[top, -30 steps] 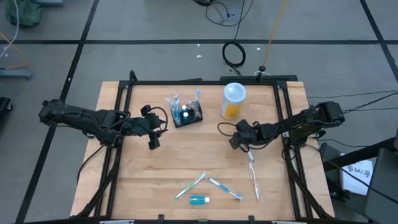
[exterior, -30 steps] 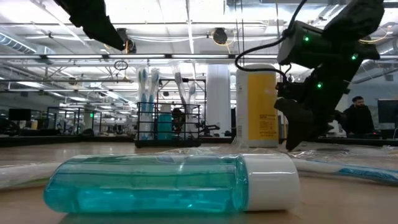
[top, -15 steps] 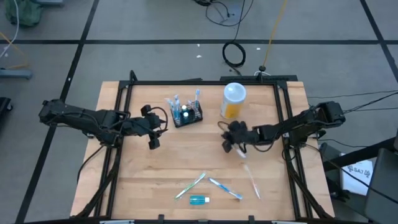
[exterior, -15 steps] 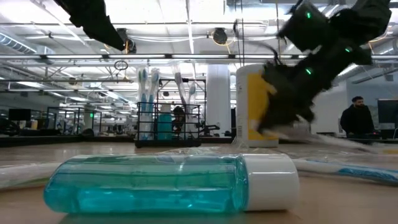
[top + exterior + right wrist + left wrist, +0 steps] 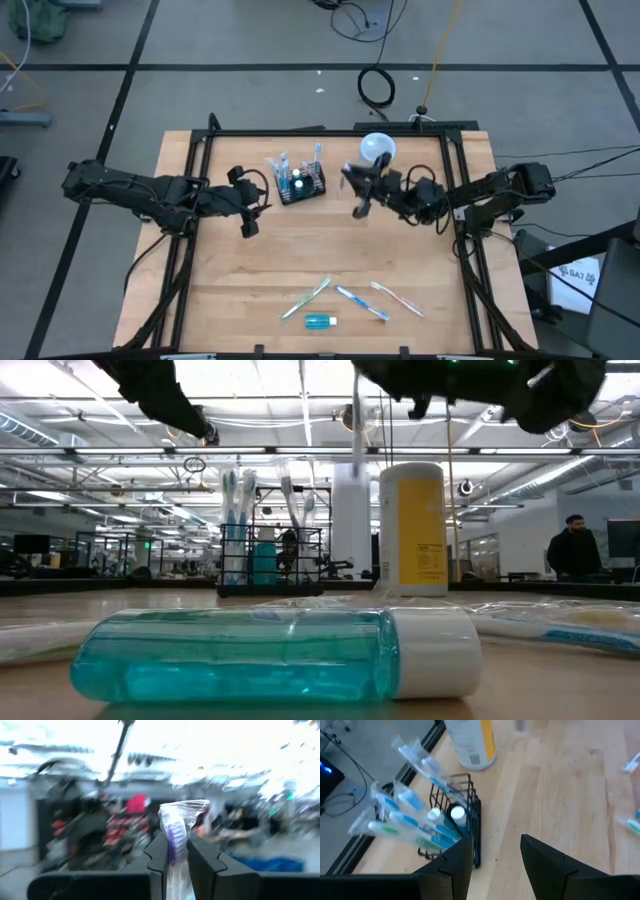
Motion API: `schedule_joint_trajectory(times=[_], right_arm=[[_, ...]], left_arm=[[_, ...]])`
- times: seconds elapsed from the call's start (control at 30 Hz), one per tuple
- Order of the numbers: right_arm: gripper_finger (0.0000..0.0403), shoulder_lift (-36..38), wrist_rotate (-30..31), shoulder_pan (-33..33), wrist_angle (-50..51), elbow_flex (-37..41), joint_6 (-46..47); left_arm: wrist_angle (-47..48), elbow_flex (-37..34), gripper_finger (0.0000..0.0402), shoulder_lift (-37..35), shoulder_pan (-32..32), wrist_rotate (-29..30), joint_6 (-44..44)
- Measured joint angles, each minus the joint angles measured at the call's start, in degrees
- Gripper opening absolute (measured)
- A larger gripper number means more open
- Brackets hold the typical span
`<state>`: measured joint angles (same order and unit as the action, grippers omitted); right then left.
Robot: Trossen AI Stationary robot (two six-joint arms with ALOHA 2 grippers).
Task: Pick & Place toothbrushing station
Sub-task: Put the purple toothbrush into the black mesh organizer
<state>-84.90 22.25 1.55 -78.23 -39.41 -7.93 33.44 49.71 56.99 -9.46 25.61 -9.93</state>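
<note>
A: Right gripper [image 5: 358, 192] first. Fingers [image 5: 159, 852] clamped on a wrapped toothbrush [image 5: 176, 831], purple bristles under clear film. Raised off the counter [image 5: 300, 250], just beside the white-lidded container [image 5: 377, 150] and to the right of the toothbrushing station [image 5: 301, 184].

B: And from table height?

A: The wrapped toothbrush hangs upright from above, to the left of the yellow-labelled container, apart from the rack.

B: Left side?

A: Left gripper [image 5: 246, 217] hovers just left of the toothbrushing station, fingers [image 5: 547, 862] apart, nothing between them. Its wrist camera looks down on the black wire rack, which stands upright near the back of the counter. Packaged toothbrushes [image 5: 410, 810] lean out of it, plus two white-capped items.

B: Anything loose on the counter?

A: Near the front edge: a green-tipped toothbrush [image 5: 306, 297], a blue one [image 5: 360, 302], a pink one [image 5: 397, 297], and a small teal bottle [image 5: 320, 321] lying on its side, white cap to the right.

B: Anyone around?

A: One person [image 5: 574, 550] in dark clothing, far back in the room.
</note>
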Motion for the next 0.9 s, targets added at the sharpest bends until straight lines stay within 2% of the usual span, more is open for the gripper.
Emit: schedule_joint_trajectory(times=[0.07,0.17,0.43,0.67,0.9], right_arm=[[0.0039,-0.29,-0.53,-1.07,1.55,-3.09,-3.56],[0.0033,-2.92,-5.87,-2.74,3.8,-7.95,-7.99],[0.0015,-13.97,-5.63,-8.74,3.54,-18.55,-11.15],[0.0017,-21.65,2.85,-12.73,5.53,-21.08,-6.46],[0.0017,-24.24,3.48,-13.65,7.0,-21.1,-2.96]], left_arm=[[-1.57,0.0,0.0173,0.0,0.07,-0.05,1.35],[-3.65,0.0,0.0173,0.0,0.07,-0.04,3.81],[-7.54,0.0,0.0173,0.0,0.07,0.0,8.73],[-7.6,0.0,0.0173,0.0,1.28,-0.02,11.21],[-7.59,0.0,0.0173,0.0,2.51,-0.07,11.21]])
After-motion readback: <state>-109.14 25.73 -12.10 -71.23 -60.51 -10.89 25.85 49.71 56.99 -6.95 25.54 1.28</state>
